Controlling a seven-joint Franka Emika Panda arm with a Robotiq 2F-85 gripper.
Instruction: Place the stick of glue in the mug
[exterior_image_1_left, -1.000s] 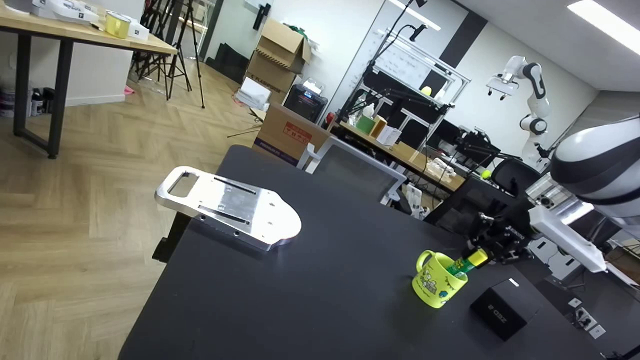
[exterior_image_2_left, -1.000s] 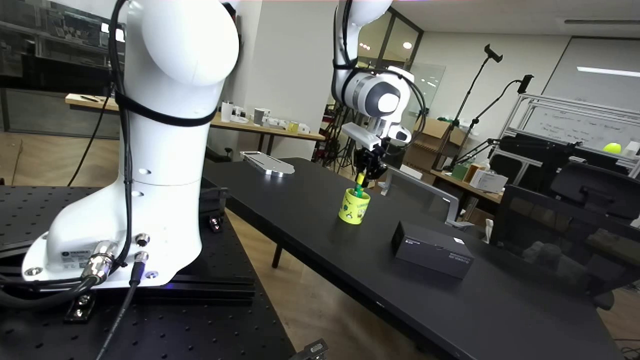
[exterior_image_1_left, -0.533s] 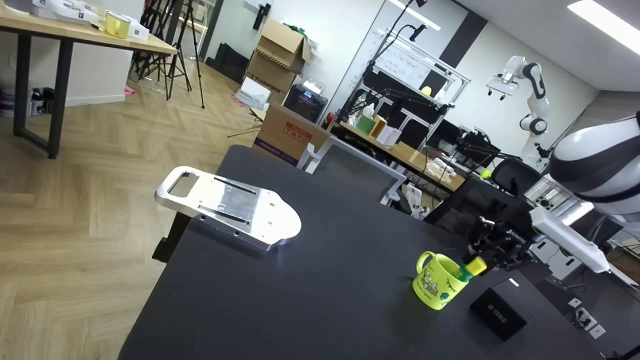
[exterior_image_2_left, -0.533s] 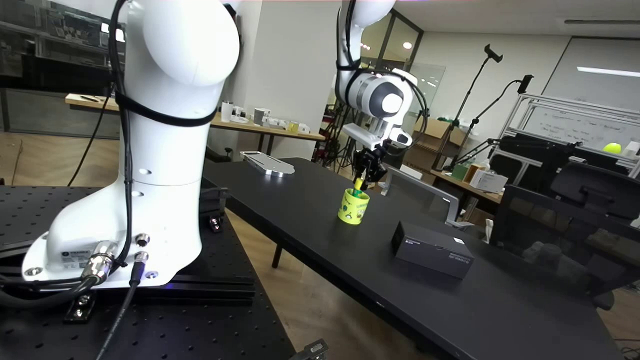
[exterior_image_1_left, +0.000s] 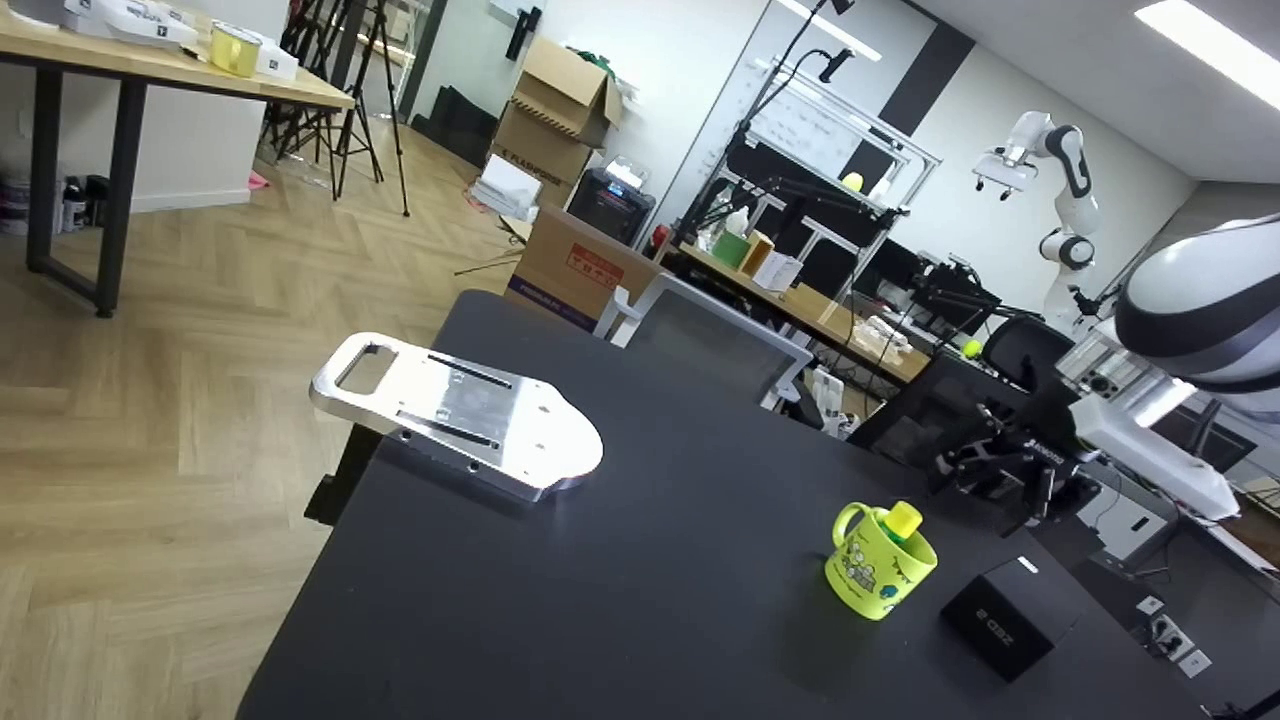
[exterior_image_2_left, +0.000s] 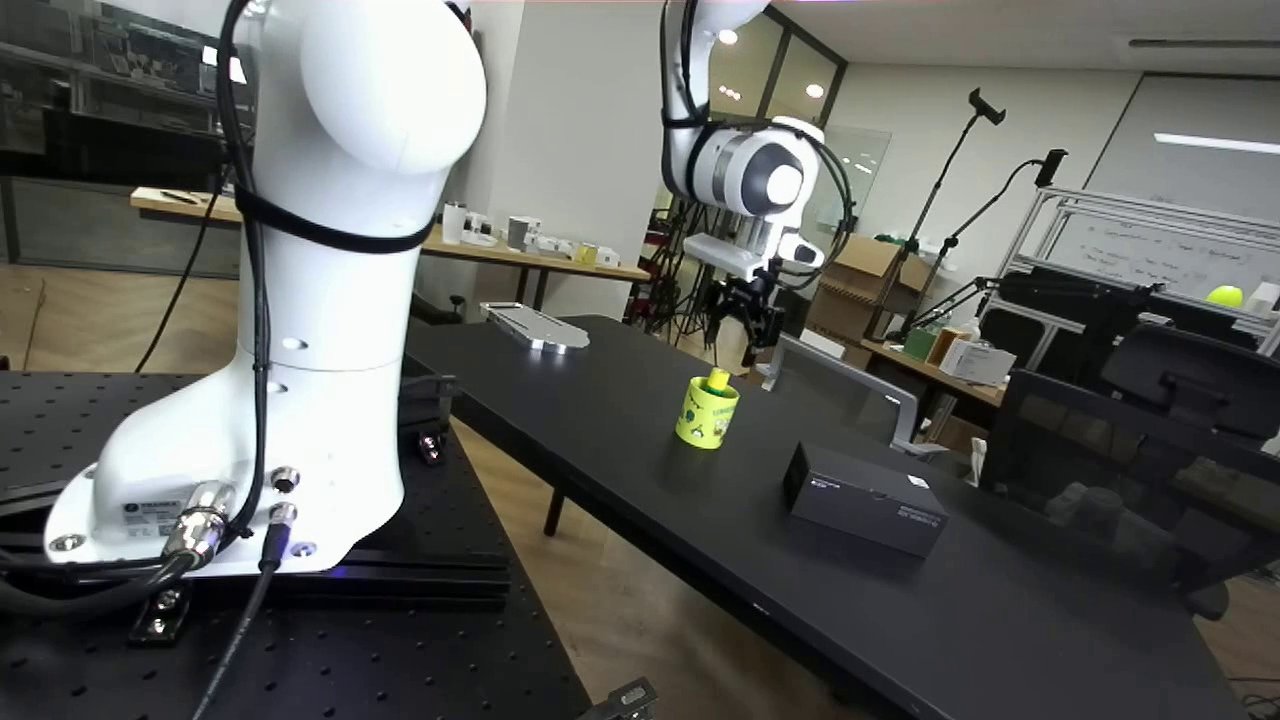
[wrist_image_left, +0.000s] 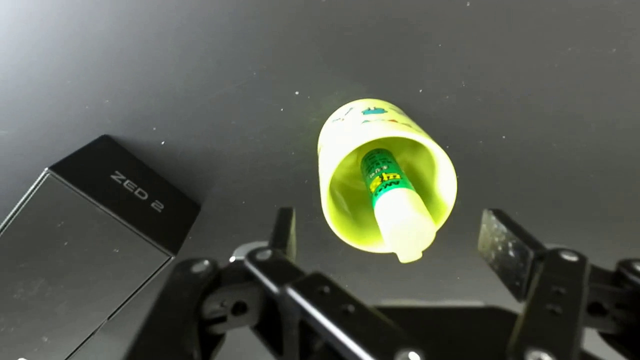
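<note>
So, wrist view, left to right: black box (wrist_image_left: 95, 225), lettered ZED 2; one finger (wrist_image_left: 284, 232); the mug (wrist_image_left: 350, 130), its mouth toward the camera; inside it the stick of glue (wrist_image_left: 397, 200), tilted, green section down, yellow cap jutting past the rim; second finger. The gripper (wrist_image_left: 388, 215) is spread wide, clear of mug and glue. Label print on the green section shows only here; both exterior views give merely the cap above the rim.

In an exterior view alone, leftmost: white arm base (exterior_image_2_left: 330, 430). Then, in both exterior views: silver plate (exterior_image_1_left: 465, 400) at the edge of the table (exterior_image_1_left: 600, 600), missed by the wrist view; mug upright, handle (exterior_image_1_left: 838, 524) visible in an exterior view only.
</note>
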